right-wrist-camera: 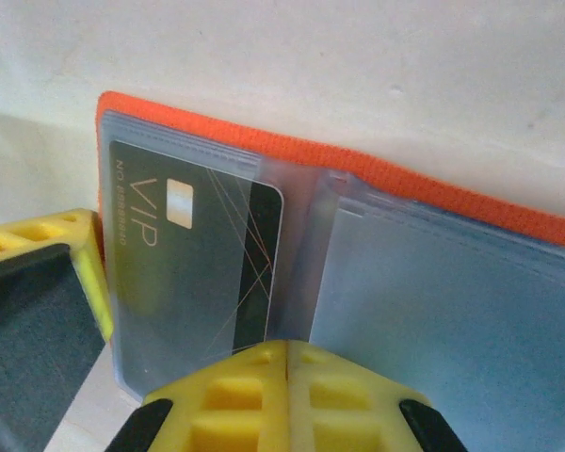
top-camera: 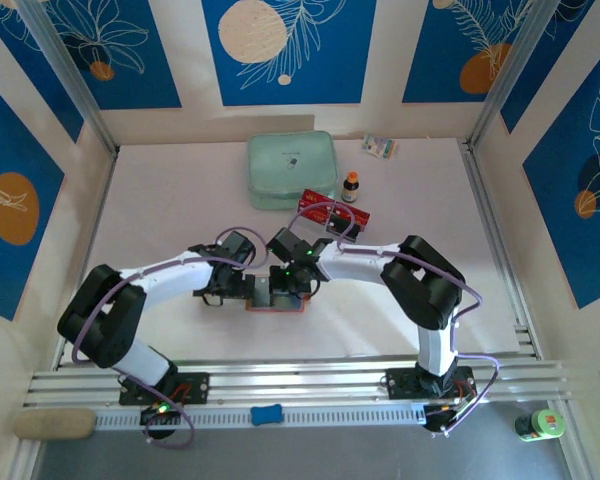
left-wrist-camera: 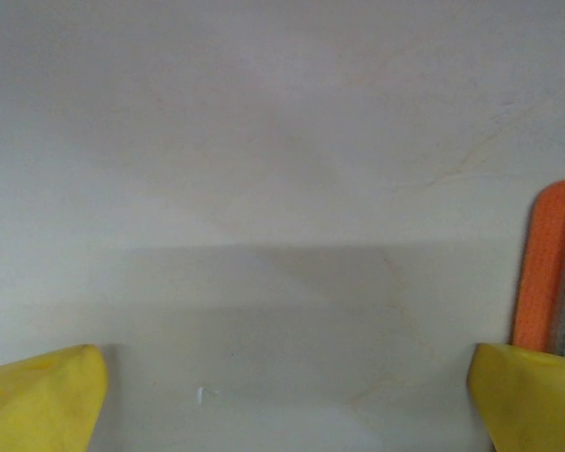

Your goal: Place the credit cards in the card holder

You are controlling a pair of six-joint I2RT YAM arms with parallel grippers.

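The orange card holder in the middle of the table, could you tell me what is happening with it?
The card holder lies open on the table. The right hand is shut at the edge of one black VIP card, which still sticks out a little from a clear pocket. The left hand is open beside the holder's orange edge, gripping nothing. A stack of red cards waits by the mint pouch.
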